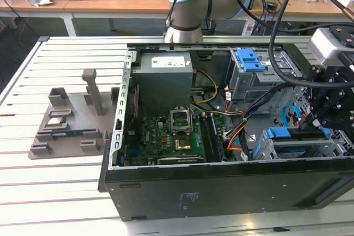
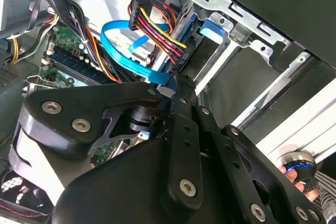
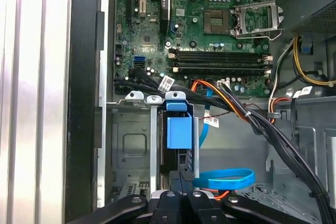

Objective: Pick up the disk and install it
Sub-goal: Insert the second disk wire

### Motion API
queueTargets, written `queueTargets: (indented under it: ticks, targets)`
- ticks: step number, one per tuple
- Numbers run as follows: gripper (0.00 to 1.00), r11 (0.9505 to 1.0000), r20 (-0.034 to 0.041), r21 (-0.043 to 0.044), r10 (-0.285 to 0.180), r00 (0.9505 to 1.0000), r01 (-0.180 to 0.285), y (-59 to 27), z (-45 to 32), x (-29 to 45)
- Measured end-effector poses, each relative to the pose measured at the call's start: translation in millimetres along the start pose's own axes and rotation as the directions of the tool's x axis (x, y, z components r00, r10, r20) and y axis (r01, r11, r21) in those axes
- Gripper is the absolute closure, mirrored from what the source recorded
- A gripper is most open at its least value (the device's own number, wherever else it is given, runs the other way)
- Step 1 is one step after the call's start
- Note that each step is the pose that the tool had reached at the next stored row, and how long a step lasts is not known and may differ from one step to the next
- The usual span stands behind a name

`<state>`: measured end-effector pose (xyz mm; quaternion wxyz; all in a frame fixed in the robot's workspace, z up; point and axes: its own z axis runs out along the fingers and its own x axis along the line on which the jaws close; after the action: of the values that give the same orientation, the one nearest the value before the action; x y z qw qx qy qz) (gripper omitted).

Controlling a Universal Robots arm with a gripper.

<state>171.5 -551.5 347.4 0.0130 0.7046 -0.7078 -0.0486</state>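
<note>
We found the disk (image 3: 177, 132) seated edge-on in the metal drive cage (image 3: 134, 145) of the open computer case (image 1: 221, 192) — blue carrier showing; gripper (image 3: 181, 182) at its end, fingers closed — motherboard (image 3: 210, 30) beyond

We logged a green motherboard (image 3: 210, 30) with an open CPU socket (image 3: 255, 17), a blue-tabbed disk (image 3: 178, 129) seated upright in the drive cage (image 3: 134, 140), and a blue cable (image 3: 226, 178) beside the tool (image 3: 181, 203).
</note>
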Motion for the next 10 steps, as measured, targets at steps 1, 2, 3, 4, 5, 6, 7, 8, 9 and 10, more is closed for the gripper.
queueTargets:
  ticks: [1,2,3,4,5,6,7,8,9,10]
  targets:
    - [0.89,1.0000,0.0015,-0.0004,0.000,1.0000,0.000,-0.1,1.1,-0.4]
    - [0.89,1.0000,0.0022,-0.0004,0.000,1.0000,0.000,-0.2,1.8,-0.9]
    - [0.89,1.0000,0.0032,-0.0004,0.000,1.0000,0.000,-0.2,2.2,-1.4]
    - [0.89,1.0000,0.0035,-0.0004,0.000,1.0000,0.000,-0.2,2.3,-1.9]
    - [0.89,1.0000,0.0036,-0.0004,0.000,1.0000,0.000,-0.2,2.4,-2.7]
    - [0.89,1.0000,0.0038,-0.0004,0.000,1.0000,0.000,-0.3,2.7,-3.3]
    - [0.89,1.0000,0.0038,-0.0004,0.000,1.0000,0.000,-0.3,2.9,-3.8]
    - [0.89,1.0000,0.0037,-0.0012,0.000,1.0000,0.000,-0.7,3.7,-4.5]
    - [0.89,1.0000,0.0037,-0.0017,0.000,1.0000,0.000,-0.9,4.4,-4.7]
    - [0.89,1.0000,0.0034,-0.0025,0.000,1.0000,0.000,-1.3,4.9,-5.0]
